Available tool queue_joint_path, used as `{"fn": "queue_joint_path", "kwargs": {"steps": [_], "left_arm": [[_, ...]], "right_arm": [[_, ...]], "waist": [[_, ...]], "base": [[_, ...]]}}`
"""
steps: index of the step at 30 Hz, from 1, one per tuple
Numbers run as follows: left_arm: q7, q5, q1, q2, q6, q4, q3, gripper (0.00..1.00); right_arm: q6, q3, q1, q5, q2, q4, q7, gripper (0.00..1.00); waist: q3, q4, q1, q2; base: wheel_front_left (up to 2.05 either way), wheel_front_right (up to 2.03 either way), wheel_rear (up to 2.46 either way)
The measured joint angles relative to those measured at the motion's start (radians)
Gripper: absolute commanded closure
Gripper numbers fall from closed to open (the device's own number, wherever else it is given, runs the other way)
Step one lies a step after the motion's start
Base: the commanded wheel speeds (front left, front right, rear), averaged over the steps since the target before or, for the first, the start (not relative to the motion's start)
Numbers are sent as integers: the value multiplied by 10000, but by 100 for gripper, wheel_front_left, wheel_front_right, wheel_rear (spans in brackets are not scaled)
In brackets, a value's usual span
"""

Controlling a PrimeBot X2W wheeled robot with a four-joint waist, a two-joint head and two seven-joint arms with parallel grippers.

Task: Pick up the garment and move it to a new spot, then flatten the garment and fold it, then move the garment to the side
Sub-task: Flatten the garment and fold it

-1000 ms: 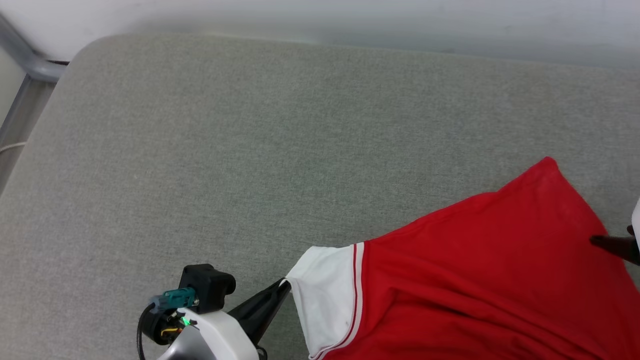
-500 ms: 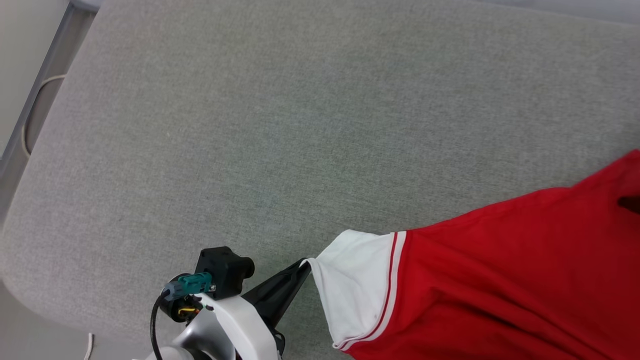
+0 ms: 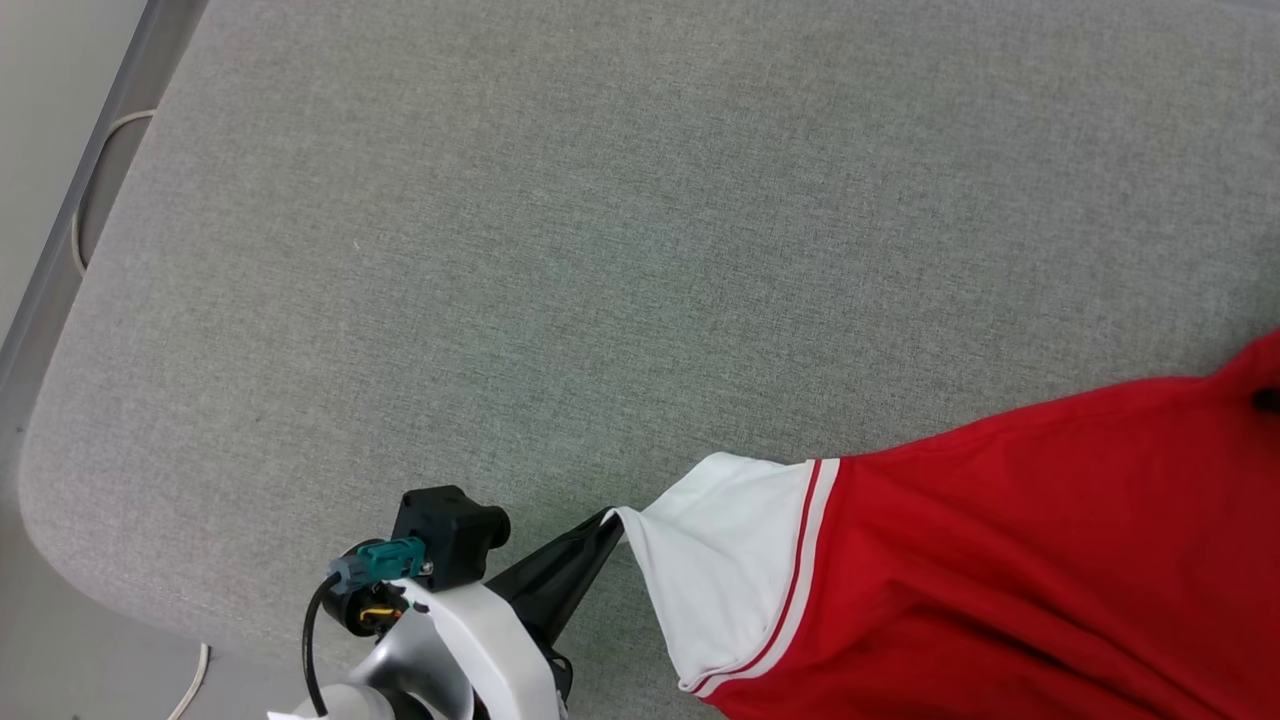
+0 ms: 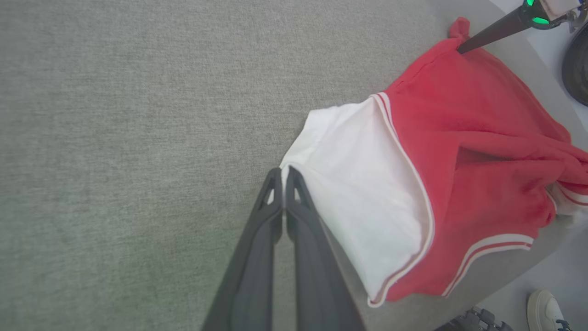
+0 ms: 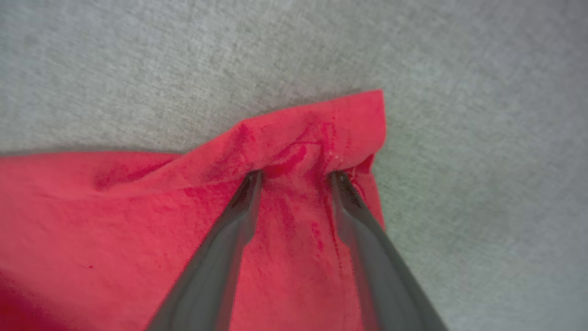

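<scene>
Garment [image 3: 1000, 580]: red jersey shirt with a white sleeve [image 3: 720, 560] that meets the red body at a red-and-white striped seam.

Location: right near part of the grey padded surface [image 3: 500, 250] in the head view, running off that view's right and bottom edges.

Condition: lying loose and creased. The sleeve is drawn out to a point toward the left. The left wrist view shows a striped hem and further red folds bunched near the surface's rounded edge. No lettering can be seen.

Left gripper [image 3: 610, 518]: fingers pressed together, pinching the outer corner of the white sleeve at their tips. The cloth rises to that pinch and fans away from it. Behind the fingers is a white wrist housing carrying a black block and a teal connector [image 3: 385, 565].

Right gripper [image 5: 294, 177]: jaws stand well apart, and both fingers [image 5: 216, 257] lie over the red cloth. Their tips are tucked against a raised fold at a red corner of the shirt. Red cloth lies between the fingers, and no pinch can be made out. This corner sits at the far end of the shirt from the held sleeve.

Surroundings: the padded surface is bare grey weave over its left and far parts. A pale cable [image 3: 85, 190] loops beside its left edge. A light-coloured shoe [image 4: 544, 310] is on the floor past the rounded edge.
</scene>
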Motion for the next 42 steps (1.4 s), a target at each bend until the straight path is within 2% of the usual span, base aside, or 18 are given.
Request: {"fn": "queue_joint_path", "kwargs": {"steps": [8, 17, 30, 42], "left_arm": [[-46, -88, -2, 102, 100, 190, 146, 100], [-194, -171, 266, 403, 370, 314, 520, 100], [-378, -305, 522, 1175, 1191, -430, 1818, 100], [-1064, 52, 193, 1845, 2163, -1551, 3494, 100]], "right_arm": [[2, 339, 108, 316, 244, 311, -989, 100], [4, 848, 199, 763, 347, 474, -3066, 100], [8, 1034, 649, 1139, 119, -173, -6612, 100], [10, 205, 1516, 773, 451, -1791, -8328, 100]], "waist": [[-412, -122, 0, 0], [-1481, -549, 0, 0], [-3335, -1509, -1, 0], [-4257, -2602, -1, 0]], "base": [[0, 0, 0], [0, 0, 0], [0, 0, 0], [0, 0, 0]]}}
